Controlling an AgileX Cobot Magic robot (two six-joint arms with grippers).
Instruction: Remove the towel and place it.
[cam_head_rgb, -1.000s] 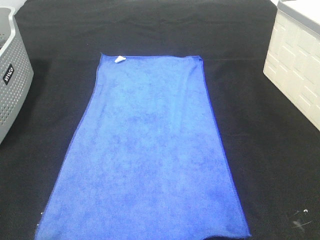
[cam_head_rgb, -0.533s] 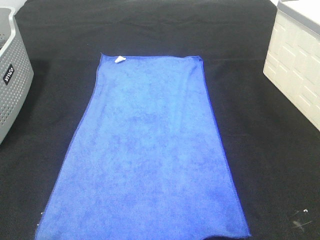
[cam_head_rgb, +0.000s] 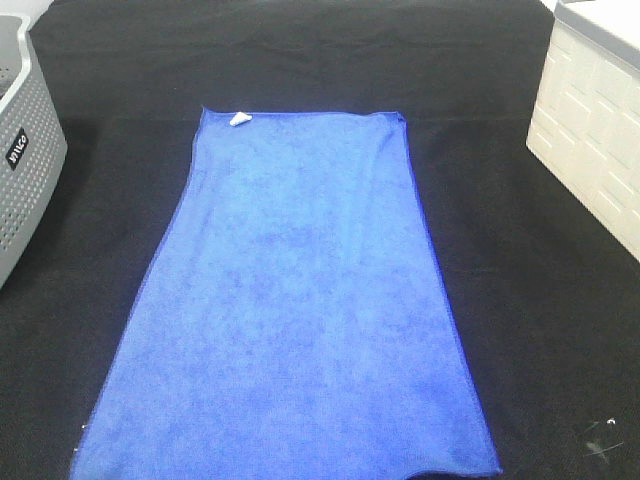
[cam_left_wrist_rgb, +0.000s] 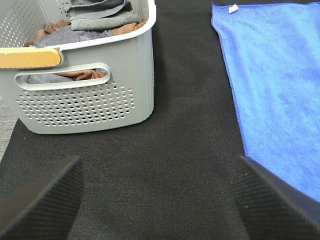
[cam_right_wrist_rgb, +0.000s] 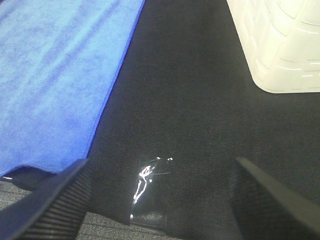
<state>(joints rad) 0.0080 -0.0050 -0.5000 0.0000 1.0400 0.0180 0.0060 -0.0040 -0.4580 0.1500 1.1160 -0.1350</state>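
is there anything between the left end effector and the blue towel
Nothing visible. In the left wrist view the open left end effector hangs over bare black table cloth, and the towel lies flat just to one side. The grey laundry basket stands on the opposite side, clear of that path.

Blue towel (cam_head_rgb: 290, 310), black cloth (cam_head_rgb: 520, 300), perforated grey basket (cam_left_wrist_rgb: 100, 100).

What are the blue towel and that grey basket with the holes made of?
The towel looks like soft, fuzzy microfibre cloth, matte, with stitched edges. The basket seems to be moulded plastic: smooth grey walls with neat rows of punched holes.
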